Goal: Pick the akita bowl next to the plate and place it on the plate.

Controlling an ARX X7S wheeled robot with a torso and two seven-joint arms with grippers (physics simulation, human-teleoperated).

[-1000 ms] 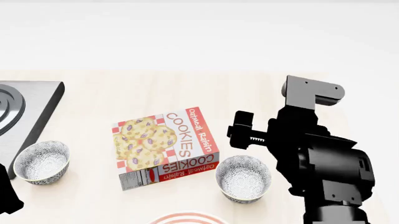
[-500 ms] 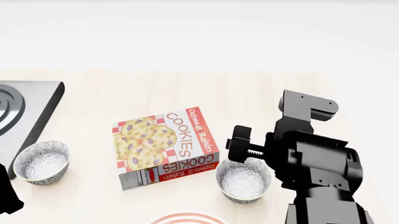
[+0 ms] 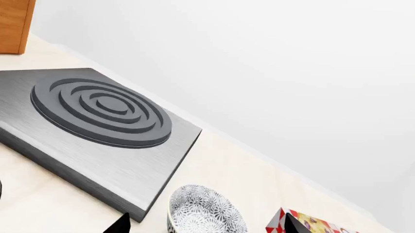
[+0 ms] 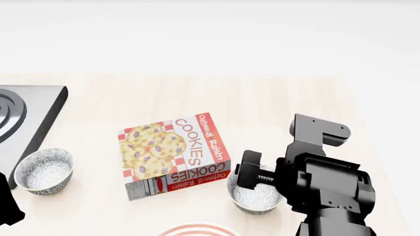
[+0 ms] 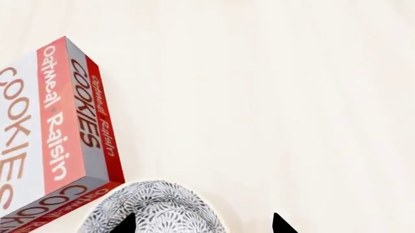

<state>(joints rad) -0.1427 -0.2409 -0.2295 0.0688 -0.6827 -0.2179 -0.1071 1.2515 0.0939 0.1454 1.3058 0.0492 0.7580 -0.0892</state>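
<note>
Your counter (image 4: 276, 98) is a pale, light-wood surface with a faint grain, and behind it there's just a plain white wall, nothing else in the room showing apart from a bit of orange-brown wood panel (image 3: 14, 24) at the edge of the left wrist view. On the far left sits a brushed grey stove plate (image 4: 26, 118) with dark concentric rings, lying flat on the counter. Just in front of it is one speckled bowl (image 4: 43, 170), upright, near the plate's corner but not touching as far as you can see. In the middle lies an Oatmeal Raisin cookie box (image 4: 174, 155), flat on its back and turned at an angle. The akita bowl (image 4: 253, 194) sits upright right at the box's near right corner, very close to it. The plate (image 4: 198, 230) only peeks in at the bottom edge of the head view, just in front and a little left of that bowl. Your right pincer (image 5: 202, 224) hangs over the bowl's right side with its two dark tips apart and nothing between them. The left pincer (image 3: 204, 225) also has its tips spread wide, near the other bowl and holding nothing.
</note>
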